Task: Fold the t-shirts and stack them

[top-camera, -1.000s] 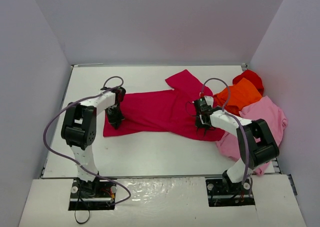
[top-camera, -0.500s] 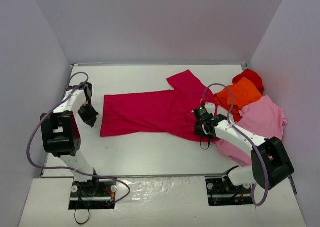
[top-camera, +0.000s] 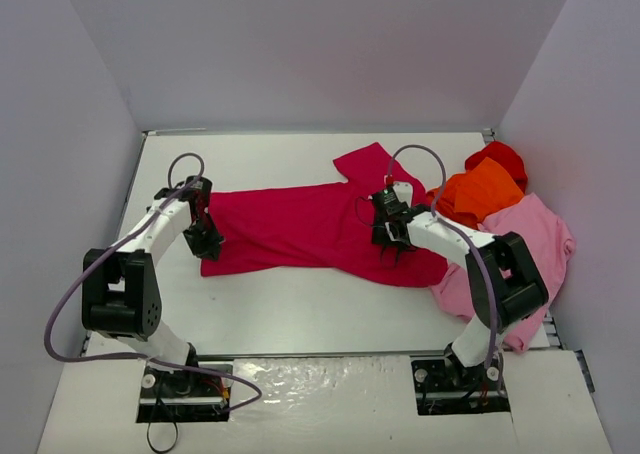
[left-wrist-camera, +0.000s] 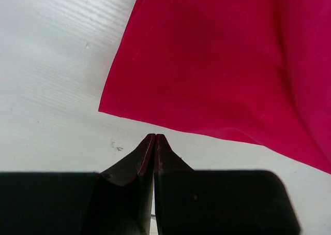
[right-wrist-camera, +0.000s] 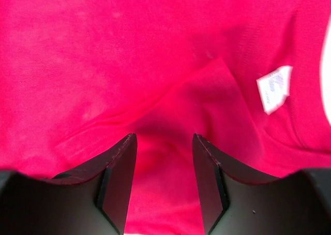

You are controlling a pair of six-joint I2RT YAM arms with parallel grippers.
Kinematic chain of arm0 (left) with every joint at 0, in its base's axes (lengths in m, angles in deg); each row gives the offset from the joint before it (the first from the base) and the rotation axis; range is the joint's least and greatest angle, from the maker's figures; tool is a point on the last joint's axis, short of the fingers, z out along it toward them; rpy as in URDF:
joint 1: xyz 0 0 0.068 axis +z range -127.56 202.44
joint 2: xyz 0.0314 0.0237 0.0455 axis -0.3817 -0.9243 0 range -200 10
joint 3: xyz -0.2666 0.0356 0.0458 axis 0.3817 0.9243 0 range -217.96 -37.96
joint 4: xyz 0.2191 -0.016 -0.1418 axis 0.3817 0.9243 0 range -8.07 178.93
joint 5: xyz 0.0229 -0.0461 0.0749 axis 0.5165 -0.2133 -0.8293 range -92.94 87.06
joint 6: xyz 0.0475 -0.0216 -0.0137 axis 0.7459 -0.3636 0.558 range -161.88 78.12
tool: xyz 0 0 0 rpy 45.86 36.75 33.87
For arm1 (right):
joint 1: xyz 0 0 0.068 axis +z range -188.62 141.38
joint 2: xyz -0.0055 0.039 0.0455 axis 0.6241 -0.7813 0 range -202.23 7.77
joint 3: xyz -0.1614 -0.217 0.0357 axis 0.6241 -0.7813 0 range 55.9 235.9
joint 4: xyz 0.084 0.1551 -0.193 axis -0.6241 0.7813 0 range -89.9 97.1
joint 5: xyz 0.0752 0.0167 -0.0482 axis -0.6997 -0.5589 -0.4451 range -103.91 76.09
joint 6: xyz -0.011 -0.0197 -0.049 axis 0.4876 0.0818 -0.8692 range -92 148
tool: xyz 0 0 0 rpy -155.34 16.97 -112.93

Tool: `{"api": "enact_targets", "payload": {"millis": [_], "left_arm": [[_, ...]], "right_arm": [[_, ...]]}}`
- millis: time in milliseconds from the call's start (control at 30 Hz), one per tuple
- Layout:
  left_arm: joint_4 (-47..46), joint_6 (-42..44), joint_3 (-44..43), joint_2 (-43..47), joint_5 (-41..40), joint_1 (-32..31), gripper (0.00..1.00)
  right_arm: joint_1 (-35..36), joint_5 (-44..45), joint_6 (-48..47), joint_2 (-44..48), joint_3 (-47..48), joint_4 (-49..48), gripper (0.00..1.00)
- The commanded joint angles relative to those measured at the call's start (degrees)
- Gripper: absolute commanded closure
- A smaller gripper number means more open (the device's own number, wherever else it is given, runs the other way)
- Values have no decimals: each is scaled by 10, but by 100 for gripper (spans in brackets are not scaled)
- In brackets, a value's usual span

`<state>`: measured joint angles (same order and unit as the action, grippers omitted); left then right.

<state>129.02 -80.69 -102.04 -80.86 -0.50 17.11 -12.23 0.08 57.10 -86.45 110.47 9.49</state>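
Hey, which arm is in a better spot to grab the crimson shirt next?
Right, probably. The right gripper stands open directly over the crimson shirt, near its white tag. The left gripper is shut, its tips over the table just off the hem.

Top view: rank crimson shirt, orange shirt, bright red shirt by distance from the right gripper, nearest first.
1. crimson shirt: directly under the right gripper.
2. orange shirt: just to the gripper's right.
3. bright red shirt: far right corner, behind the orange one.
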Motion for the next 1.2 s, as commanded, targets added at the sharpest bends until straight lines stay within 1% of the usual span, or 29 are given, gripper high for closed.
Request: {"api": "enact_targets", "payload": {"millis": [0,100,200,300,500,567,800,867,900,1033,1167], "left_arm": [[-19,-10,5,10,9,0,100],[-26,-9,26,15,3,-4,100],[-36,-9,43,11,1,-3,100],[-47,-8,52,2,-2,-6,100],[-74,-8,59,-25,-10,-12,100],[-81,-8,60,-37,-11,-18,100],[-111,-18,70,-72,-16,-40,100],[-124,-21,70,-85,-17,-49,100],[-123,-21,69,-95,-17,-52,100],[-113,-20,58,-114,-18,-63,100],[-88,-16,47,-105,-20,-64,100]], "right_arm": [[-6,-21,-17,-22,20,-28,56],[-7,-20,-17,-34,12,-42,56],[-10,-19,-21,-44,5,-57,58],[-12,-19,-21,-46,6,-57,70],[-12,-4,-30,-29,14,-41,91],[-13,4,-36,-21,17,-29,94],[-20,6,-43,-4,20,-9,94],[-24,6,-45,-1,18,-6,97],[-26,7,-45,0,18,-4,100],[-33,8,-49,9,20,0,100],[-39,3,-53,11,28,5,100]]}}
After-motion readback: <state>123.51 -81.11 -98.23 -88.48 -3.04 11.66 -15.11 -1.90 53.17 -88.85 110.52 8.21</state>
